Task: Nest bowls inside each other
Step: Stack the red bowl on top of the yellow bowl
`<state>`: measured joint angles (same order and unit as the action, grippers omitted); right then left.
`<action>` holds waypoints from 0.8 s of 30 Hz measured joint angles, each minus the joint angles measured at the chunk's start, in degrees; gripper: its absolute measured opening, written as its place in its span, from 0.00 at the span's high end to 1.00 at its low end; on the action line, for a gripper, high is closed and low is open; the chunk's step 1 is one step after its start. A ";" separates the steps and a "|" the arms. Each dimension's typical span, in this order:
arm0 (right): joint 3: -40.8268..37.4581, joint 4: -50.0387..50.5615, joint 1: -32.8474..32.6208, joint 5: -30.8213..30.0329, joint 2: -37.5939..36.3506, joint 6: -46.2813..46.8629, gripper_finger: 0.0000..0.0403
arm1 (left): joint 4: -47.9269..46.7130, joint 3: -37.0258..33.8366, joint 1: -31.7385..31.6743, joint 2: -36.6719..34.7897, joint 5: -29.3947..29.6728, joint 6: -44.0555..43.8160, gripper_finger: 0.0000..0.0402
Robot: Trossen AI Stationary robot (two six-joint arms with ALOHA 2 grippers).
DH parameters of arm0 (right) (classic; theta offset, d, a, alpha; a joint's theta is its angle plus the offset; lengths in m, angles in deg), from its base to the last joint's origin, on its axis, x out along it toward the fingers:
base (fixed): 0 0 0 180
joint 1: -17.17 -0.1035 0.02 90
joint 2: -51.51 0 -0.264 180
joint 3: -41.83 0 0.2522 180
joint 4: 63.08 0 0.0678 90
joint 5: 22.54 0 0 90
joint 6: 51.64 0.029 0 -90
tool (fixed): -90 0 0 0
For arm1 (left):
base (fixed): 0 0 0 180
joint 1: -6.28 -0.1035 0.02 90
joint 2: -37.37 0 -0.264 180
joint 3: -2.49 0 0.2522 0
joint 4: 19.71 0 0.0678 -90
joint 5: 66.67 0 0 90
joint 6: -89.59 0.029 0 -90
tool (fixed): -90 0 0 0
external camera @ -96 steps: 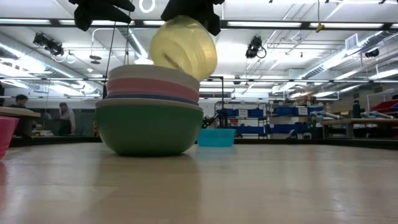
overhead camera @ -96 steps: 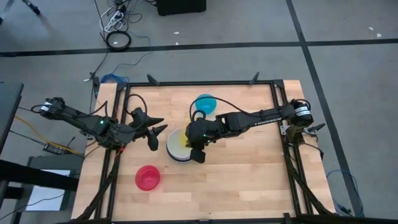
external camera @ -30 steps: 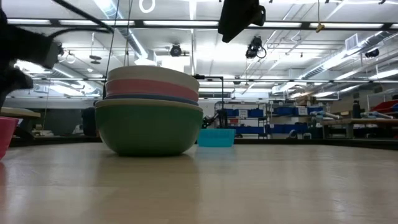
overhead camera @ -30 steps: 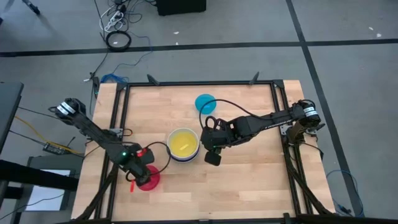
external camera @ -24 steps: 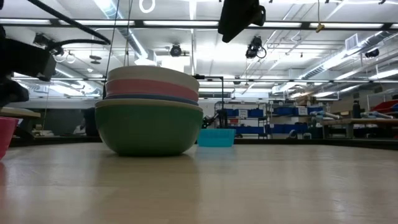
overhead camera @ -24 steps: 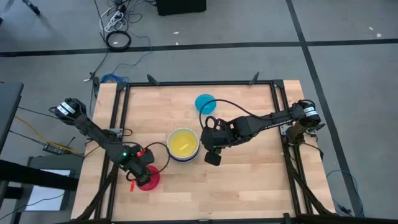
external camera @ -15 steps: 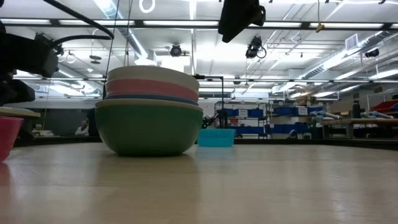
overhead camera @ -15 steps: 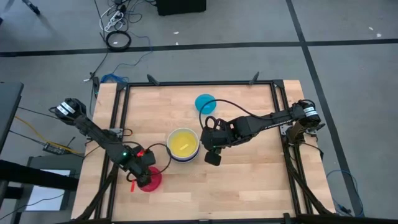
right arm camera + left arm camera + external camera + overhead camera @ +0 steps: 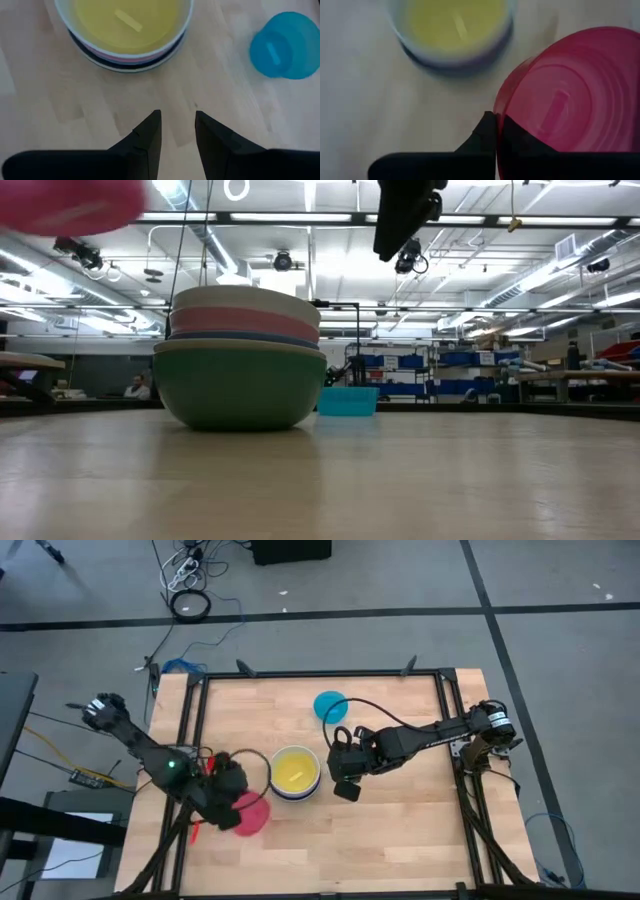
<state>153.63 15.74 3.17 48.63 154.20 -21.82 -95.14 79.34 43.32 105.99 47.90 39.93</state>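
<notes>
A stack of nested bowls (image 9: 294, 772) stands mid-table, green at the bottom (image 9: 240, 385) and yellow on top (image 9: 125, 22). Near the table's left edge my left gripper (image 9: 497, 125) is shut on the red bowl (image 9: 250, 812), which shows blurred, high at the low view's left (image 9: 70, 205). A cyan bowl (image 9: 330, 706) sits on the wood toward the far edge. My right gripper (image 9: 177, 130) hangs open above bare wood just right of the stack, with nothing between its fingers. My left gripper pinches the red bowl's rim (image 9: 496, 112) between its two fingers, one finger (image 9: 482, 137) outside the wall and the other (image 9: 520, 142) inside the hollow. The fingers slant down from the table's left side. The bowl is lifted clear of the table and tilted.
A black frame rail (image 9: 190, 740) borders the table's left, far and right sides. Bare wood (image 9: 380, 840) lies toward the near edge and the right. Cables and a black box lie on the floor beyond the far edge.
My left gripper has shut on the red bowl's rim and risen with it. The bowl has left the table, tipped, and drifted a little toward the stack. My right gripper has turned and moved away from the stack.
</notes>
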 joint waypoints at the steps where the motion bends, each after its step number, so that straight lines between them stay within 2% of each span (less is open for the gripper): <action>1: 0.00 0.31 -0.04 -0.35 0.00 0.04 0.74 | 0.26 1.22 -1.26 0.06 2.84 2.07 0.99; 3: 0.00 1.05 -0.20 -1.02 0.00 0.71 0.74 | 1.93 2.64 -4.65 0.08 7.36 6.45 0.99; 9: 0.00 4.75 -0.90 -1.89 0.00 3.73 0.75 | 8.66 3.02 -17.48 0.33 7.31 19.00 0.99; 16: 0.00 7.92 -2.73 -5.01 0.00 6.73 0.74 | 12.98 3.01 -28.77 3.40 -1.82 26.53 1.00; 24: 0.00 9.71 -4.16 -5.82 0.00 9.06 0.75 | 15.17 3.01 -34.15 10.76 -9.40 31.41 0.99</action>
<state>153.63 25.45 -0.99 42.81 154.20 -12.76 -79.97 82.36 9.17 116.75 38.50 71.34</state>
